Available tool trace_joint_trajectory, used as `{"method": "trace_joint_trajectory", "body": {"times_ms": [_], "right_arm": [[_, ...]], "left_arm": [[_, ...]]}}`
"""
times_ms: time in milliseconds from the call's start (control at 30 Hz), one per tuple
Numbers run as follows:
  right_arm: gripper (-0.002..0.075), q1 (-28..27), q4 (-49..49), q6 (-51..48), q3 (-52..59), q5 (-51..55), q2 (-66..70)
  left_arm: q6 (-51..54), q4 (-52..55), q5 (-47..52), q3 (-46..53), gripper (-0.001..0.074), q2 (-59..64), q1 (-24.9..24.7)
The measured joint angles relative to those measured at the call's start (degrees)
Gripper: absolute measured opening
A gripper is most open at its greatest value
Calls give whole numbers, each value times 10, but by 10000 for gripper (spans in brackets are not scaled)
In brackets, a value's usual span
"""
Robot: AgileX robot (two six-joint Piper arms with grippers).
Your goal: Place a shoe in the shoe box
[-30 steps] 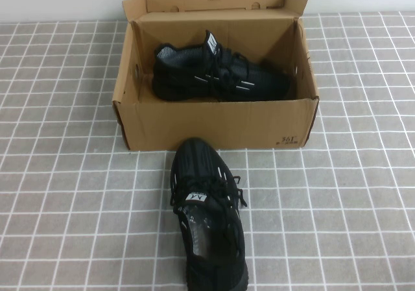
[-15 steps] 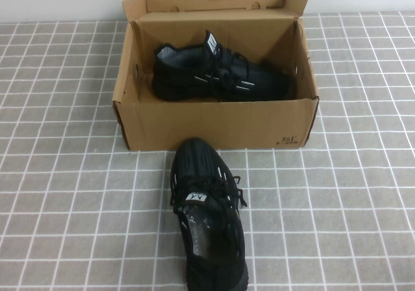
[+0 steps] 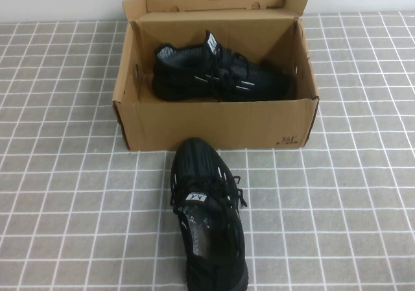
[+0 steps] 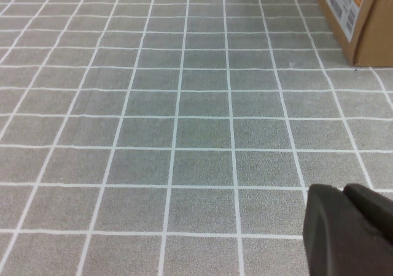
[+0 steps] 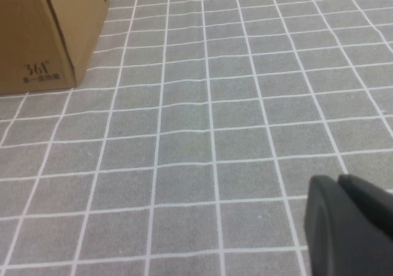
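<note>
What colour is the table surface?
Grey tiles with a white grid of lines on the table; clearest in the high view.

The shoe (image 3: 209,220) in front of the shoe box (image 3: 214,124) has its heel cut off by the bottom edge of the high view. The twin sneaker (image 3: 217,77) inside the box has its sole hidden behind the front wall. The left gripper (image 4: 347,233) and right gripper (image 5: 347,227) each show only as a dark tip in a corner of their own wrist views, and neither arm shows in the high view.
</note>
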Motion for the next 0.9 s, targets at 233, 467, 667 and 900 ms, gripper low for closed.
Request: {"method": "trace_joint_trajectory", "body": {"times_ms": [233,467,667,900], "right_arm": [[-16,0,0,0,0,0,0],[-16,0,-2,0,0,-40,0],[-16,0,184,0,0,-174,0],[-16,0,366,0,0,-239,0]], "left_arm": [[0,0,0,0,0,0,0],[0,0,0,0,0,0,0],[0,0,0,0,0,0,0],[0,0,0,0,0,0,0]]}}
